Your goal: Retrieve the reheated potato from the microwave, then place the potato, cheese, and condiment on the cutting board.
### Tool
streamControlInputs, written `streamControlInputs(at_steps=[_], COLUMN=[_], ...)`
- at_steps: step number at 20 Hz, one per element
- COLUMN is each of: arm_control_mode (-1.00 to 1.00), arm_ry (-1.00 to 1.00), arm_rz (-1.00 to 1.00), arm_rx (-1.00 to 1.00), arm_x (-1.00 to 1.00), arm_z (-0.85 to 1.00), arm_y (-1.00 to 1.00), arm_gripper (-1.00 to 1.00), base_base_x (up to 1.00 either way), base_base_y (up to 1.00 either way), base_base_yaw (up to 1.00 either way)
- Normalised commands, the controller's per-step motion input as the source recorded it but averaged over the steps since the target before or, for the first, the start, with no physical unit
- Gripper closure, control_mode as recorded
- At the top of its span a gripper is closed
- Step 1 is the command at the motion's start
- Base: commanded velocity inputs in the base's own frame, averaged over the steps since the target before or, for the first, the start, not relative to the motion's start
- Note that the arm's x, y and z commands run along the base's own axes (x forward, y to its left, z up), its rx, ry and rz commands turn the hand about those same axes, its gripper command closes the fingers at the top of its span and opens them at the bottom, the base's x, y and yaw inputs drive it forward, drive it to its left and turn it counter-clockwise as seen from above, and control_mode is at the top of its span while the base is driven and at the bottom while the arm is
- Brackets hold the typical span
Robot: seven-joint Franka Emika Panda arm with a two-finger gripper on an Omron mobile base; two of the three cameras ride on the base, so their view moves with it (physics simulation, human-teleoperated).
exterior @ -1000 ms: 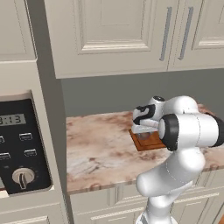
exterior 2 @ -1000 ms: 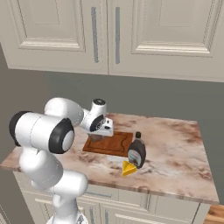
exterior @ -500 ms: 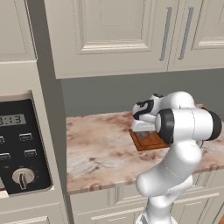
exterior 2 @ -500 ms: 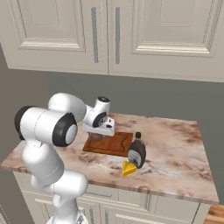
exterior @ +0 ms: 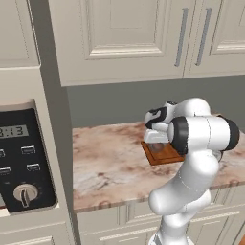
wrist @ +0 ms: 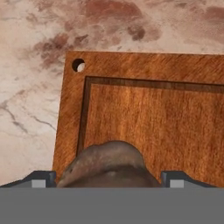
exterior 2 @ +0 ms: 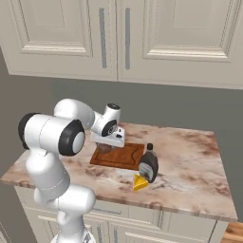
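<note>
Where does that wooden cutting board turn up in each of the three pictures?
Left base view: cutting board right of centre, partly behind the arm.
Right base view: centre, left of the condiment.
Hand view: centre and right, reaching down to the gripper.
Shared landmark: the potato on it.

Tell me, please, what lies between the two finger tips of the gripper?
In the hand view, the potato sits between the gripper's finger tips, over the cutting board. Whether the tips touch it cannot be told.
</note>
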Motion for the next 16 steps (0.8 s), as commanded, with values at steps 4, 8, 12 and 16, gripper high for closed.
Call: streamControlInputs(at_steps=[4, 8, 12, 16], arm_control_mode=[-1.00, -1.00, -1.00, -1.00], arm_ry=[0.00, -0.07, -0.22, -0.36], arm_rz=[0.00, 0.00, 0.05, 0.08], arm_rx=[0.00, 0.00, 0.00, 0.00], arm_x=[-0.13, -0.16, -0.03, 0.00], arm_z=[-0.06, -0.02, -0.21, -0.14], arm_y=[-0.01, 0.00, 0.00, 0.02], arm_gripper=[-1.00, -1.00, -1.00, -1.00], base_base_x=[0.00, 0.00, 0.00, 0.00], base_base_y=[0.00, 0.00, 0.00, 0.00], base_base_yaw=[0.00, 0.00, 0.00, 0.00])
